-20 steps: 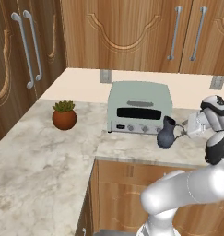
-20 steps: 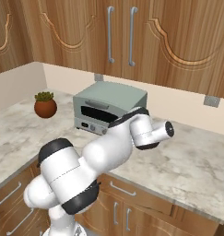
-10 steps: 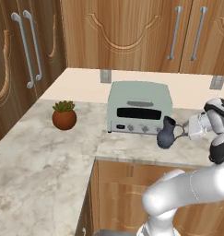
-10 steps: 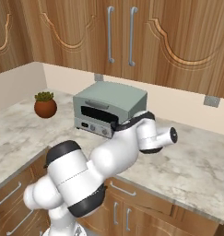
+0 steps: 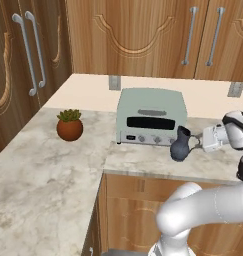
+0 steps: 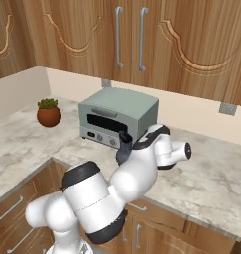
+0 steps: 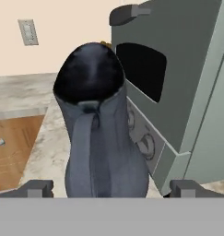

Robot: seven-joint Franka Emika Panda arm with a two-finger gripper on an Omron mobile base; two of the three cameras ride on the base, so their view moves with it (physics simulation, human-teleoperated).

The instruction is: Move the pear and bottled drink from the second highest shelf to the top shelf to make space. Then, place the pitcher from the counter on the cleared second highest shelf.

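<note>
With my claw (image 7: 111,186) spread fully wide and holding nothing, the pitcher (image 7: 102,133) stands on the desk (image 5: 48,160) between its tips. I judge this the pitcher pickup; next I must close on its handle.

Marbled counter (image 5: 38,165), L-shaped, ran over wooden cabinets. Carried a pitcher (image 5: 181,145) directly ahead of the wide-open claw (image 7: 109,188), upright, handle turned toward the claw, lined up between the fingertips (image 7: 37,188). Bore a pale-green toaster oven (image 5: 151,116) just beyond the pitcher, on its far side from the claw, close against it, door facing the counter edge. Held a potted plant (image 5: 69,125) well past the oven, farthest from the claw, standing apart near the corner.
</note>
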